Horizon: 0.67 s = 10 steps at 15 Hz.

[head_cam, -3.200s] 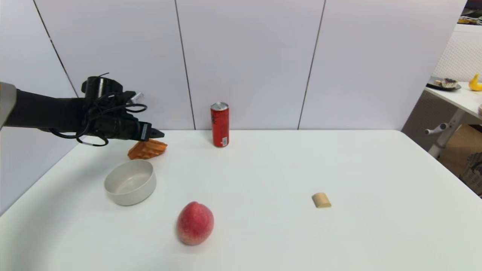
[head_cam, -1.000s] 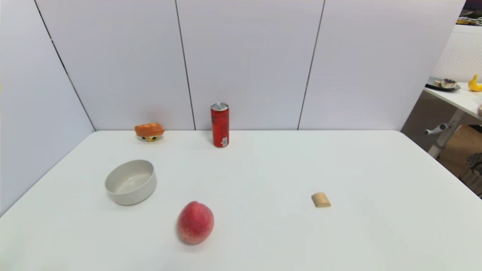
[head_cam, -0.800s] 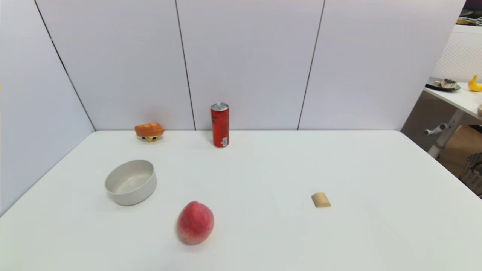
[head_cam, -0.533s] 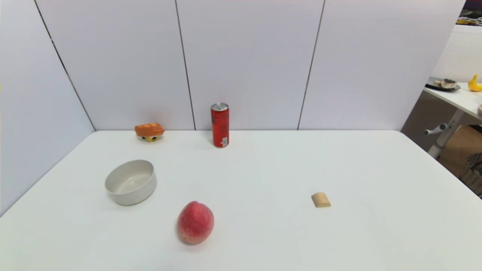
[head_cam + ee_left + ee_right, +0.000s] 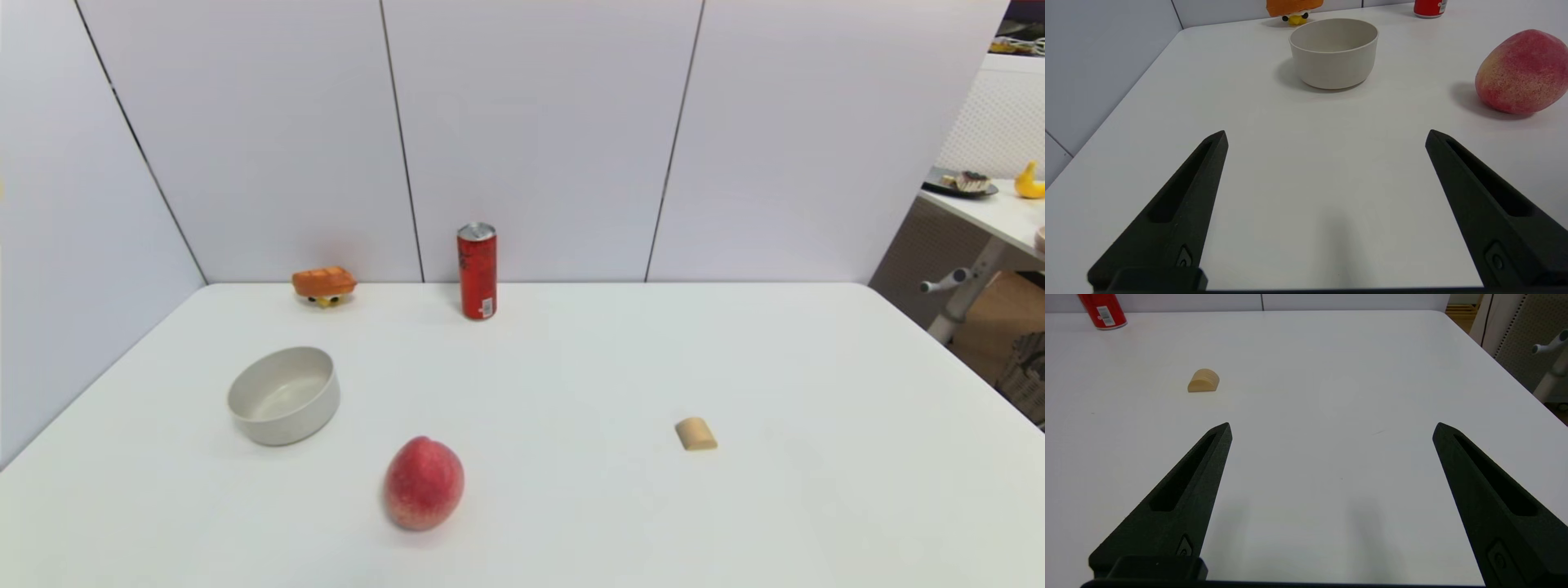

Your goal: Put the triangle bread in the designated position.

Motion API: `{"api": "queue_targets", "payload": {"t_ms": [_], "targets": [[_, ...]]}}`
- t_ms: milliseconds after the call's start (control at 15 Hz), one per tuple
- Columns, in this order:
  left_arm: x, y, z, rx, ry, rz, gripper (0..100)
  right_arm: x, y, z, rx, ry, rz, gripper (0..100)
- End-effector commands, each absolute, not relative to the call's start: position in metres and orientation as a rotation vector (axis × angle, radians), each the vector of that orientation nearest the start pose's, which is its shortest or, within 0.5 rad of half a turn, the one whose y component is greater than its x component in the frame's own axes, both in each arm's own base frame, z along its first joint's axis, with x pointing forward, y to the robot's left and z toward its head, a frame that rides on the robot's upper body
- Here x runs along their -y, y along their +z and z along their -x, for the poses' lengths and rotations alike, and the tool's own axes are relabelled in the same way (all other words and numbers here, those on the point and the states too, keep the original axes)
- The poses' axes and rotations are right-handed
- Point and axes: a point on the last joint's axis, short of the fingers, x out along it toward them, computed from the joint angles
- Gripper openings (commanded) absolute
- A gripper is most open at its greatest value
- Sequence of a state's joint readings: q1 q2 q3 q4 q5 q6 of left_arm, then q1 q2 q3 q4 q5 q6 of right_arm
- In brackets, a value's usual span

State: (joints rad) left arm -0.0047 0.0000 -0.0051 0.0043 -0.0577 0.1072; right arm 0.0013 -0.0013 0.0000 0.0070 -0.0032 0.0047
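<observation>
Lying beyond bowl (image 5: 283,395): triangle bread (image 5: 324,286)

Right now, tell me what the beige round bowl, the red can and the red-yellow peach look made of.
Beige round bowl: matte plastic or ceramic, with an even, dull surface; unclear which. Red can: likely painted metal, with a silvery top rim. Red-yellow peach: probably a foam or plastic replica, matte with a speckled blush.

Place: a lab-like test room.
Evidence: a bare white table (image 5: 571,367) stood boxed by plain white panel walls (image 5: 539,139); a second desk (image 5: 992,214) at 2 o'clock.
</observation>
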Motion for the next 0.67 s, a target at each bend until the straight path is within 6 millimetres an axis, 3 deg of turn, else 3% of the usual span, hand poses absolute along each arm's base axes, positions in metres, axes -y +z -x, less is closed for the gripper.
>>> {"api": "queue_targets", "payload": {"t_ms": [67, 667], "targets": [[0.0011, 0.0753, 0.023, -0.002, -0.06, -0.096, 100, 0.0001, 0.0744, 0.0227, -0.008, 0.0, -0.003, 100], [0.0012, 0.0753, 0.023, -0.002, -0.062, -0.096, 100, 0.0001, 0.0749, 0.0228, -0.006, -0.002, -0.006, 100]]}}
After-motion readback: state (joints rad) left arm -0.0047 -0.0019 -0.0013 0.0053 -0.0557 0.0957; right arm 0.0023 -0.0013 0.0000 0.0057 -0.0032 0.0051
